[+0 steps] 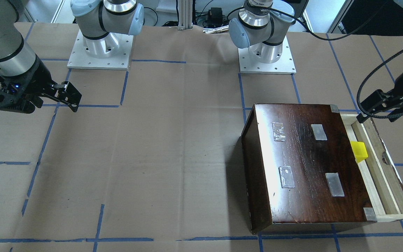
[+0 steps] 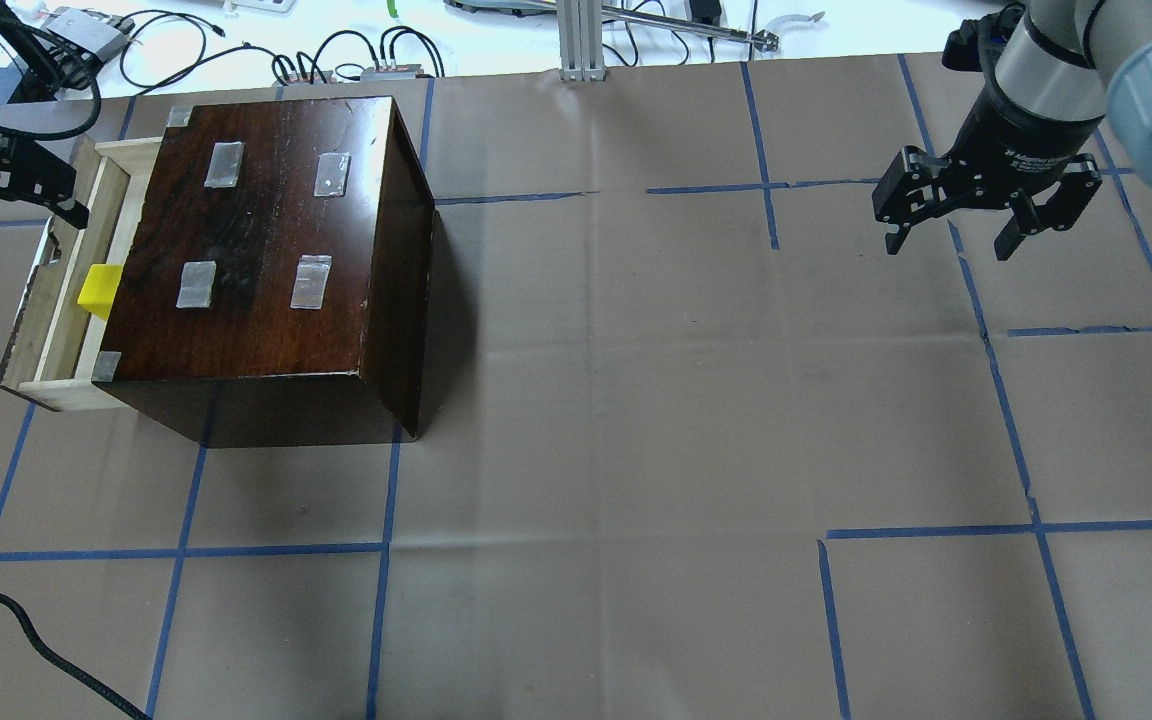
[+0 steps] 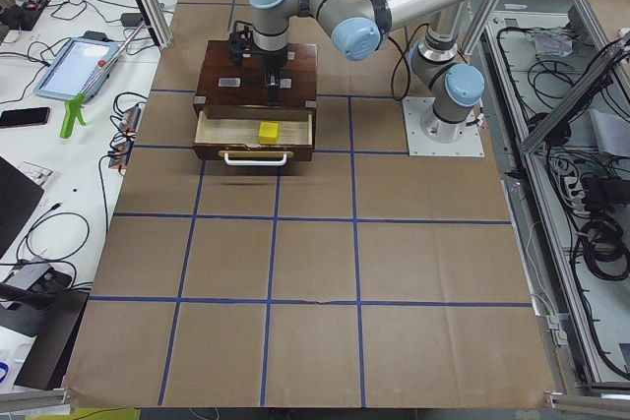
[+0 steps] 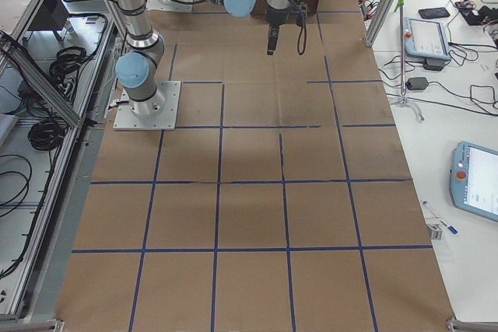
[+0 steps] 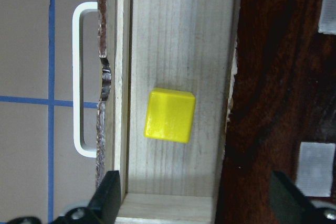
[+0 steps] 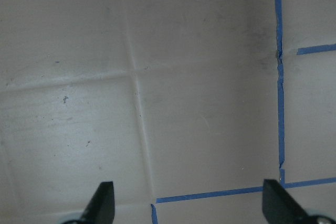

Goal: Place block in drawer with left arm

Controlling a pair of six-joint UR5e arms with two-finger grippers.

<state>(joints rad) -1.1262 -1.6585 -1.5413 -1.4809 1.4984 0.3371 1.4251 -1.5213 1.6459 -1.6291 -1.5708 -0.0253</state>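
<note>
The yellow block (image 1: 359,151) lies on the floor of the pulled-out drawer (image 1: 380,182) of the dark-brown box (image 1: 306,164). It also shows in the overhead view (image 2: 99,290), in the left side view (image 3: 268,131) and in the left wrist view (image 5: 169,115). My left gripper (image 1: 378,115) is open and empty. It hovers above one end of the drawer (image 2: 56,310), apart from the block; it also shows in the overhead view (image 2: 21,215) and the left wrist view (image 5: 197,203). My right gripper (image 2: 949,240) is open and empty, far off over bare table.
The box top carries several grey tape patches (image 2: 224,164). A white handle (image 5: 79,77) sits on the drawer's dark notched front panel (image 5: 105,77). Brown paper with blue tape lines (image 2: 386,548) covers the table. Cables and devices (image 2: 356,60) lie beyond the far edge.
</note>
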